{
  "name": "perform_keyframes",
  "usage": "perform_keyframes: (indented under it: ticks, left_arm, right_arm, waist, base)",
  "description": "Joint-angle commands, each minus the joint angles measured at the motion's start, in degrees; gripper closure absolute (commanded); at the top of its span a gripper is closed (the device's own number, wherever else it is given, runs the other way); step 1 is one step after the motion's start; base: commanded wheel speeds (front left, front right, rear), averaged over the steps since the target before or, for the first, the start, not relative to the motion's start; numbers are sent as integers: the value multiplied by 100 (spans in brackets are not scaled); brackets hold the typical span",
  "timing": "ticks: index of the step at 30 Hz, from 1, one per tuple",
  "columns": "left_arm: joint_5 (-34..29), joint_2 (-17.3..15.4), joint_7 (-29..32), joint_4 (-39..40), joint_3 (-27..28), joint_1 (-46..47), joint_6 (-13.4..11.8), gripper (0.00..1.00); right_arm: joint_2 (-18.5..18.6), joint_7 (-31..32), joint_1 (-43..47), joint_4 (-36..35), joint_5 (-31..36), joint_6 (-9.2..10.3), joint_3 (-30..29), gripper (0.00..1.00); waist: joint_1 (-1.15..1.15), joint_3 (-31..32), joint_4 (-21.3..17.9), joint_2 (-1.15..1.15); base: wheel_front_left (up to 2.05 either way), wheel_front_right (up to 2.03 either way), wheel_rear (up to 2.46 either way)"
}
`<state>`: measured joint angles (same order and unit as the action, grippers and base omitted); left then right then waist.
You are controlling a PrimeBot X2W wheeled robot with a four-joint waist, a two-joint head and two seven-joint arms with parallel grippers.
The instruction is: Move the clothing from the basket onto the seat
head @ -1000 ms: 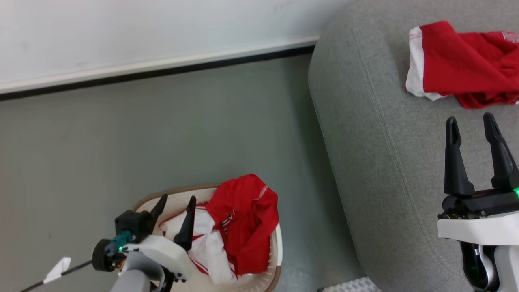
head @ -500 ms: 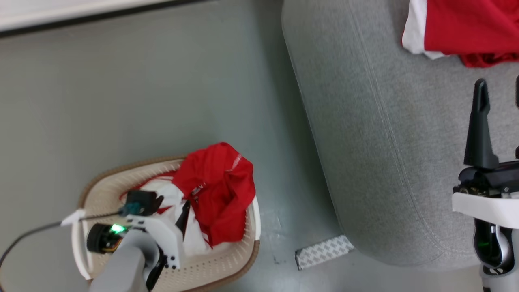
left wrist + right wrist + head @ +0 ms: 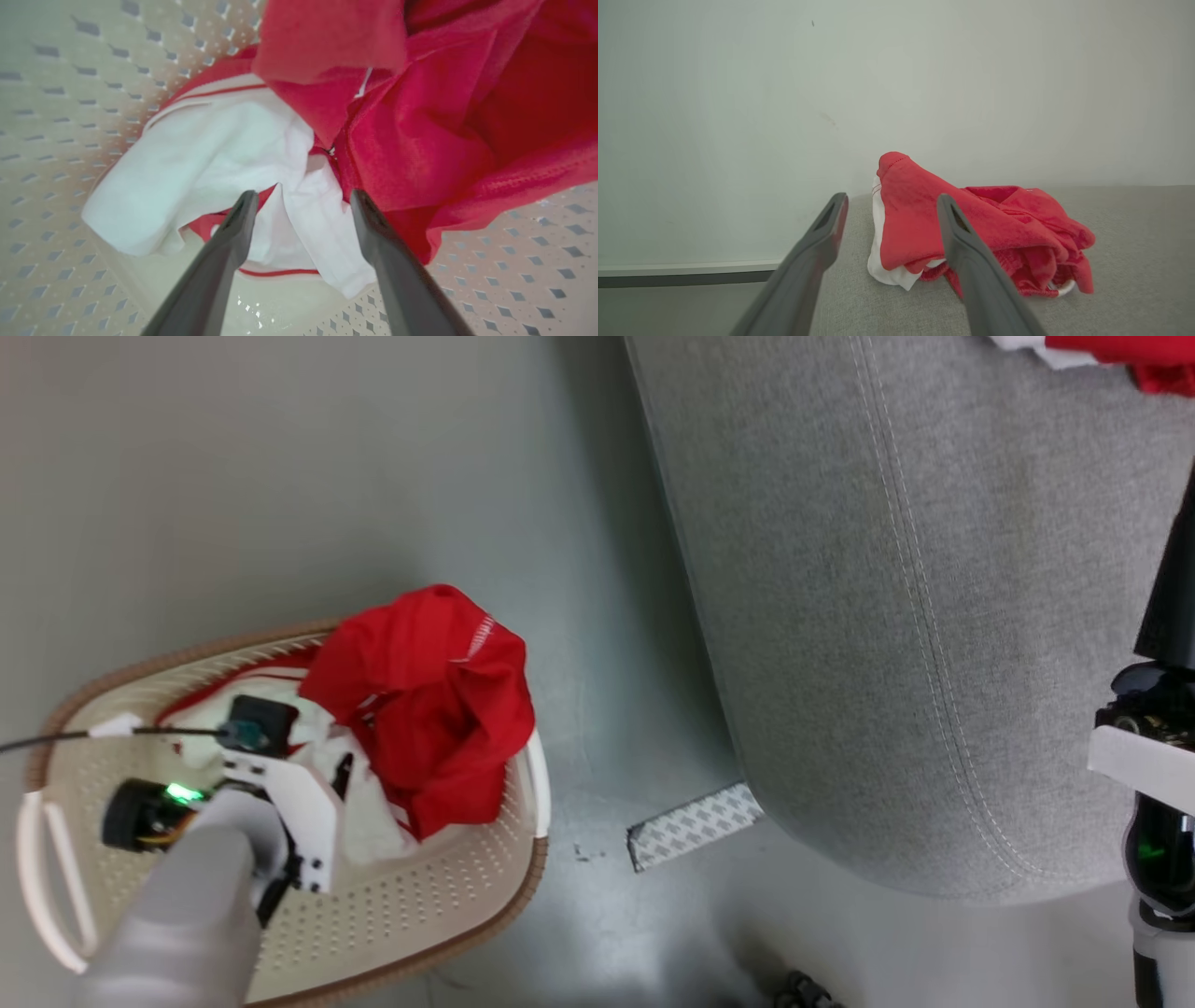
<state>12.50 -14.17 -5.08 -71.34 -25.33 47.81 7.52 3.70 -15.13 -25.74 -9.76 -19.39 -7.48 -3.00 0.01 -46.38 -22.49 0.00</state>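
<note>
Inside basket [image 3: 56, 93], left hand [image 3: 302, 196] spread wide at clothing [image 3: 420, 140].

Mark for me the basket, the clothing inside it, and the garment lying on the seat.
basket [image 3: 439, 905]: head view, on its bare perforated inner wall.
clothing [image 3: 429, 709]: head view, on the big red fold at the top.
garment [image 3: 906, 219]: right wrist view, on its red upper fold.
</note>
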Motion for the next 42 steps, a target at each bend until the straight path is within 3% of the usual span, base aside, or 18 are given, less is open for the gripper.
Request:
perform_keyframes:
  ticks: [1,6,12,19,29,30,31,32,42]
  left_arm:
    - [66,-83,-9,-18,-8,79,-9,0]
    - [-39,-282,6,-121,-83,364,-104,0]
    - [-26,-365,-134,-172,-143,616,-101,0]
    - [-136,-304,-58,-207,-450,628,-17,0]
    - [297,-159,104,-118,-1012,471,0,0]
    - [377,-178,134,-84,-1107,458,-9,36]
    - [477,-195,153,-44,-1189,441,-9,85]
    - [563,-216,168,3,-1273,435,-8,100]
    - [1400,-453,226,356,-2048,489,-8,100]
  right_arm:
    - [-31,-1,-42,-50,-7,-3,-25,0]
    - [-75,-1,-46,-250,-49,-3,-126,0]
    - [-90,0,40,-587,132,-3,-62,0]
    - [-89,0,85,-799,236,-3,10,0]
    - [-89,0,92,-861,361,-3,38,0]
    - [-89,-1,88,-852,360,-3,41,0]
    - [-89,0,86,-844,360,-3,42,0]
    - [-89,0,84,-836,358,-3,42,0]
    - [-90,0,-9,-765,405,-3,65,0]
  waist:
    - [-1,-176,-148,0]
    - [-1,-475,-286,0]
    - [-1,-766,-67,0]
    - [-1,-883,98,0]
    - [-1,-940,194,0]
    - [-1,-936,190,0]
    - [-1,-931,187,0]
    - [-1,-926,184,0]
    - [-1,-747,232,0]
  base:
    - [0,0,0]
    - [3,3,3]
    - [22,22,22]
    - [12,12,12]
    - [3,3,3]
    - [0,0,0]
    - [0,0,0]
    - [0,0,0]
    - [0,0,0]
